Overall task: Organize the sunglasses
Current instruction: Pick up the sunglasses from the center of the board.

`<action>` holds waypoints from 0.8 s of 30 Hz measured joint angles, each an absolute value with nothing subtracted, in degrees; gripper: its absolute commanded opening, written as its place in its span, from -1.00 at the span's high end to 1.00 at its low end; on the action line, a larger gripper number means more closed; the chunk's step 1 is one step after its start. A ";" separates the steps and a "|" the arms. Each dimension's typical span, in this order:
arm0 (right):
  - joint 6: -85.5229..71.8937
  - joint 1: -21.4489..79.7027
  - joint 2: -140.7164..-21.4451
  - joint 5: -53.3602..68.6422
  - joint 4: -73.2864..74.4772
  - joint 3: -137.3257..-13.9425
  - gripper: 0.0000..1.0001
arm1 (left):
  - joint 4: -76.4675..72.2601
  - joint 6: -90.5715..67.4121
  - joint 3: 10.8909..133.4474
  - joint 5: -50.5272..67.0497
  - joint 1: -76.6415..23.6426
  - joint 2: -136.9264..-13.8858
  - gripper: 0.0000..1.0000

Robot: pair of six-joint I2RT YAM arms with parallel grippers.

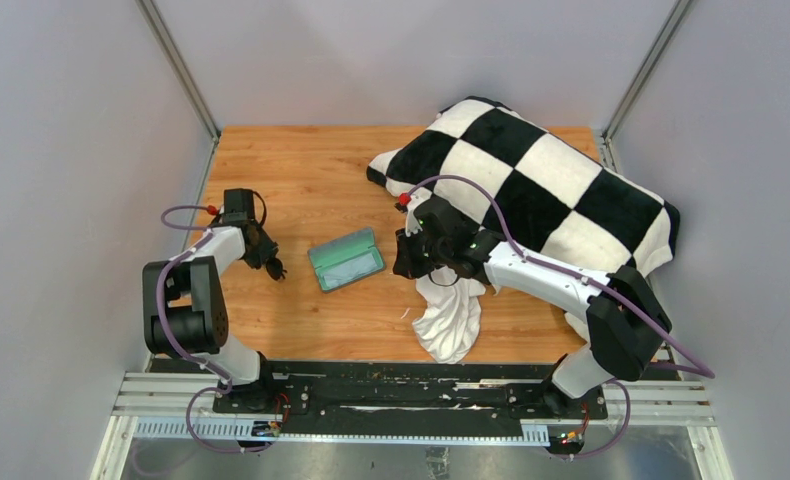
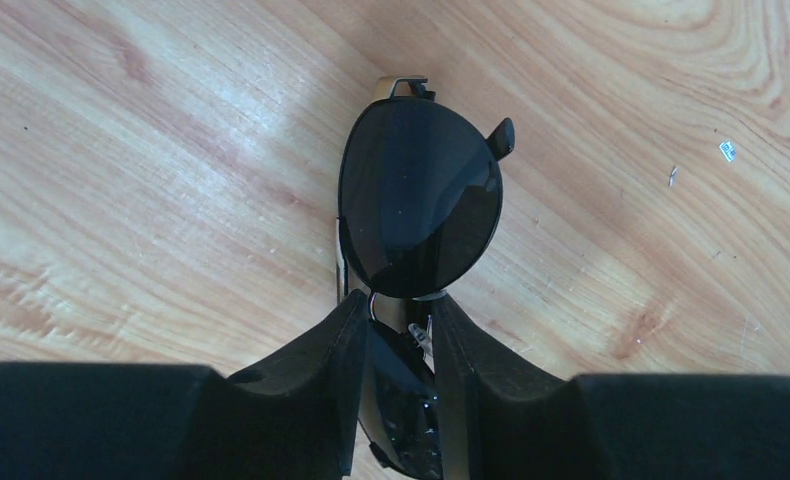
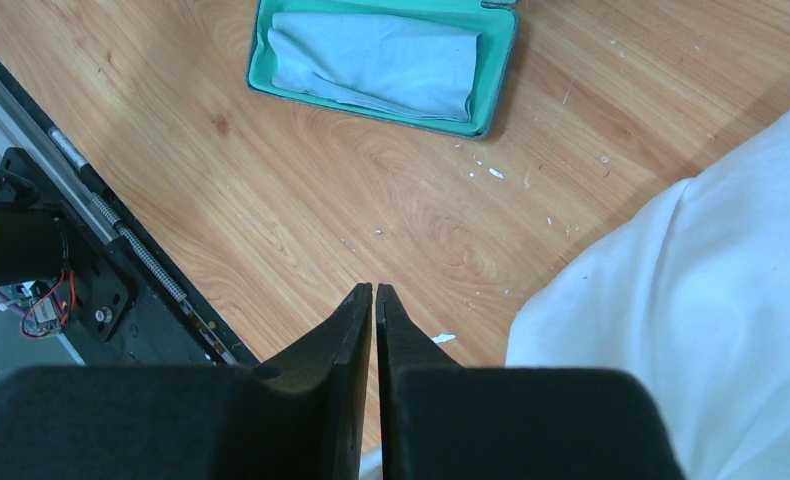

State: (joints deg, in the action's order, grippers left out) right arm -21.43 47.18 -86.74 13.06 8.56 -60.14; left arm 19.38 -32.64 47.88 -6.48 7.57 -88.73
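Pinching the sunglasses [image 2: 418,200] near one lens between the left jaws, low at the left of the bench [image 1: 301,170] and apart from the open case [image 1: 346,259], likely for carrying there, with the right jaws pressed together, empty, beside the white cloth [image 3: 691,300].

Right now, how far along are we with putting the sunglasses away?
Done: the case lies open on the table with the blue cloth inside.
In hand: the left gripper looks closed on the sunglasses, off to the left of the case.
Left: carry them over, set them in the case, and probably close it.
The right gripper is shut and empty.
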 measured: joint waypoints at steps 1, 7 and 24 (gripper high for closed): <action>-21.43 47.18 -86.74 13.06 8.56 -60.14 0.78 | 19.33 -32.82 47.88 -6.46 7.57 -88.92 0.39; -21.43 47.18 -86.74 13.06 8.56 -60.14 0.78 | 19.22 -32.93 48.38 -6.46 7.57 -89.25 0.51; -21.45 47.18 -86.96 13.63 8.58 -60.14 0.79 | 20.29 -31.38 49.82 -4.97 7.57 -87.79 0.60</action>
